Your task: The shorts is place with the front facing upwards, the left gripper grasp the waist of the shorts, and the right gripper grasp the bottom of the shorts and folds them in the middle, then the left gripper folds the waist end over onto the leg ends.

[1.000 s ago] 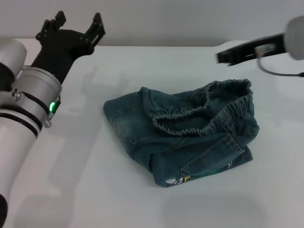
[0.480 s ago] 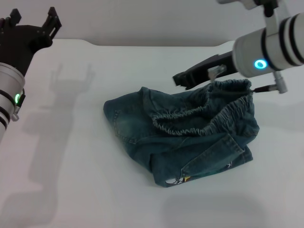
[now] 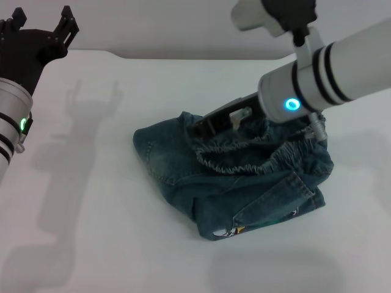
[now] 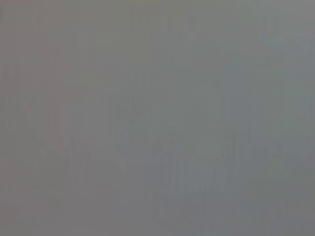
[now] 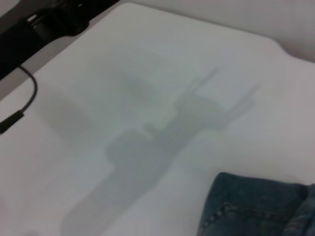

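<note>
I see the shorts (image 3: 235, 177) lying crumpled near the middle of the white table (image 3: 91, 232), the waist (image 3: 263, 149) bunched on top and a printed leg hem (image 3: 232, 231) at the near edge. No fold looks made; spreading and both folds remain, I judge. My right gripper (image 3: 204, 126) reaches low over the waist's far side; I cannot tell how its fingers stand. My left gripper (image 3: 40, 21) hangs well apart at the far left, fingers spread wide and holding nothing.
</note>
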`<state>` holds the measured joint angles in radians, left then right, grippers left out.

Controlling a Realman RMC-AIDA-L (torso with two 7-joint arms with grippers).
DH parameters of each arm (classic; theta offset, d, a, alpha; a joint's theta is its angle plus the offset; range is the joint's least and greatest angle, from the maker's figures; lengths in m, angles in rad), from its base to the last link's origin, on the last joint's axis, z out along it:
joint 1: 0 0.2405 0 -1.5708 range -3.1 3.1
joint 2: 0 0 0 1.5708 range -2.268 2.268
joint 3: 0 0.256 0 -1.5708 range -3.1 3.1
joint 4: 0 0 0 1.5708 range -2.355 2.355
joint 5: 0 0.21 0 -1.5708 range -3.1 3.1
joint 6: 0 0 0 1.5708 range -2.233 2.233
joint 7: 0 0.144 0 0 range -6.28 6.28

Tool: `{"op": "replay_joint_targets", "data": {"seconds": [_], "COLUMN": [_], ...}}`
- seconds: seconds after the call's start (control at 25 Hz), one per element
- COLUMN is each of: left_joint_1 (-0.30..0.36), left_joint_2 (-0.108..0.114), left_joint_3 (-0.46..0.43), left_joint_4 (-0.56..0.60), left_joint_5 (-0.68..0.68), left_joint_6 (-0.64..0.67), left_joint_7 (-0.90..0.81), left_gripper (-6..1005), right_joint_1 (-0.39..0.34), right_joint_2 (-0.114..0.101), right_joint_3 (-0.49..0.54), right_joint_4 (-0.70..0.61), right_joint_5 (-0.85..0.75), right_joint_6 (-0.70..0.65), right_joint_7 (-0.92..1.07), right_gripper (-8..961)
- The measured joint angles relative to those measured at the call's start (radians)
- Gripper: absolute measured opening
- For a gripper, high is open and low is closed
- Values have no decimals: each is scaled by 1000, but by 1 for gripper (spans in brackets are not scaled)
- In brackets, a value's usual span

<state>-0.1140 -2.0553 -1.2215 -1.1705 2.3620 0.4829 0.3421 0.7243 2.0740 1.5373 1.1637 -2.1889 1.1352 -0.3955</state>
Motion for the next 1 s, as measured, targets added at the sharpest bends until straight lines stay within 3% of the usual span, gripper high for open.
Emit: {"op": "replay_joint_targets", "data": {"seconds": [0.52,0.72,1.0], "left_joint_1": [-18,-21,-21], "left_joint_2": [0,0,2], "left_joint_3": [9,8,9], "left_joint_4": [15,20,22], "left_joint_5": [0,0,2], "left_joint_6": [1,-1,-5], "left_joint_7": [0,0,0], "left_gripper": [848,848,848], "right_joint_1": [35,23,0], "right_joint_2": [-1,-5,-8], "right_joint_3": [-34,-23,70], "right_joint_4": [-174,-183,-176], "right_joint_5": [142,125,-3], "right_joint_6": [-28,-1,28], "right_joint_7": [-63,-54,-49], "right_gripper": [0,1,1]}}
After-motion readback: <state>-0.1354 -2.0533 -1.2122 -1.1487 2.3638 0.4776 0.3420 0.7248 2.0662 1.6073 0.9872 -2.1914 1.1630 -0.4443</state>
